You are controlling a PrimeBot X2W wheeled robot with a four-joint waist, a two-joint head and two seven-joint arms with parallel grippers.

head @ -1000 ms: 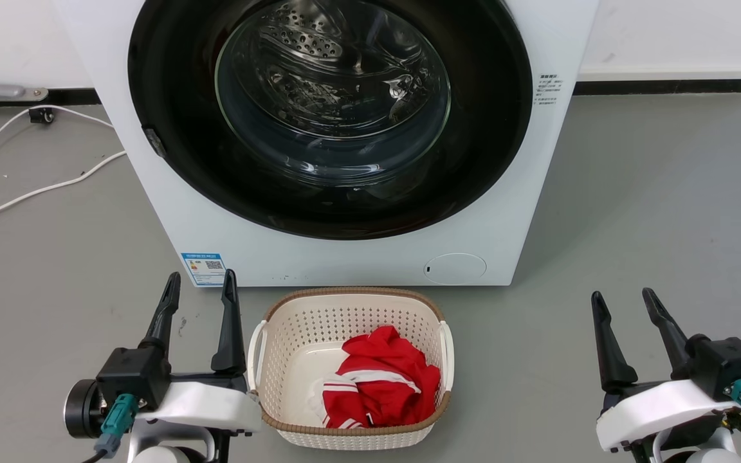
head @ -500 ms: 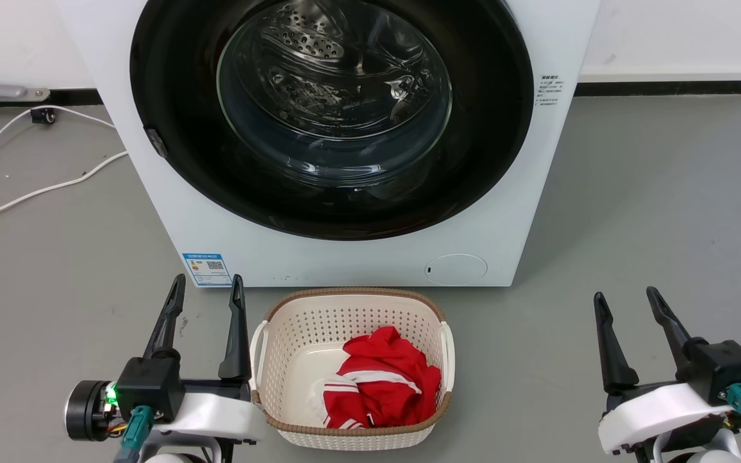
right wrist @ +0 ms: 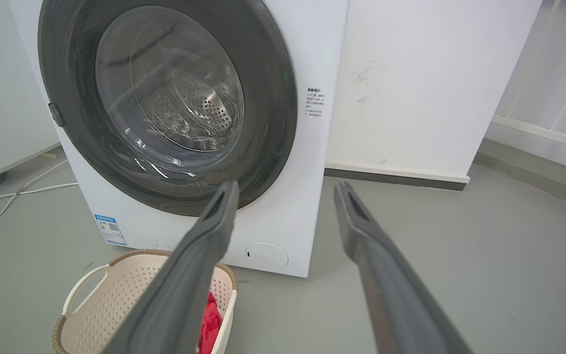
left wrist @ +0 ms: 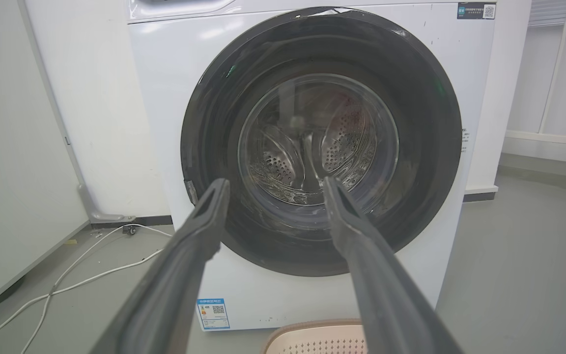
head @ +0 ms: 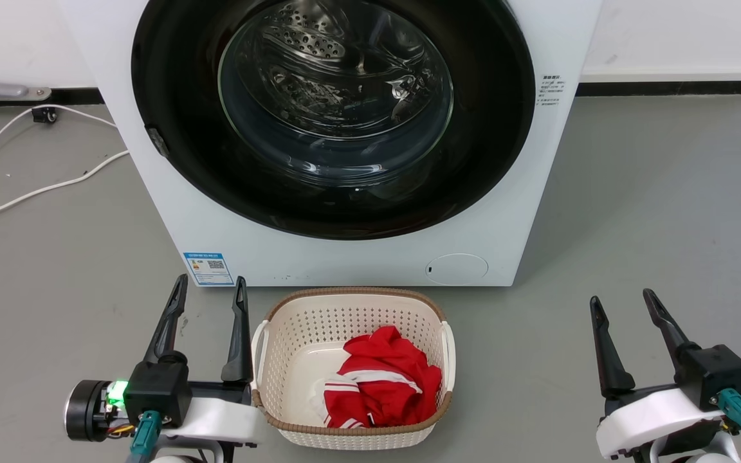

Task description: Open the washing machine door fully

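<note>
White steel fills the upper part of the head view: the washing machine (head: 345,260) stands on the grey floor (head: 634,212) with the washing machine door (head: 335,116) lying flat against its front, closed, perforated drum visible through the bulging glass. A blue label (head: 208,268) sits low at the machine's left corner and a small round flap (head: 456,268) low on its right. Just in front of the machine rests a cream laundry basket (head: 351,292) with a brown rim, and a red garment (head: 380,379) lies crumpled in it. The left gripper (head: 210,283) hangs just beside the basket's left handle, jaws spread and holding nothing. The right gripper (head: 621,297) is well apart from the basket over bare floor, jaws likewise spread and empty. A white cable (head: 36,190) trails across the floor to the machine's left.

From the left wrist, the left gripper (left wrist: 274,183) points straight at the door's (left wrist: 435,147) lower half without touching it, and the glossy black rim sits flush with the white front all the way round.

From the right wrist, the right gripper (right wrist: 285,187) aims at the machine's lower right corner, one finger crossing the rim's bottom edge in this view and the other over the floor beside the machine; the door (right wrist: 165,98) is closed here too.
</note>
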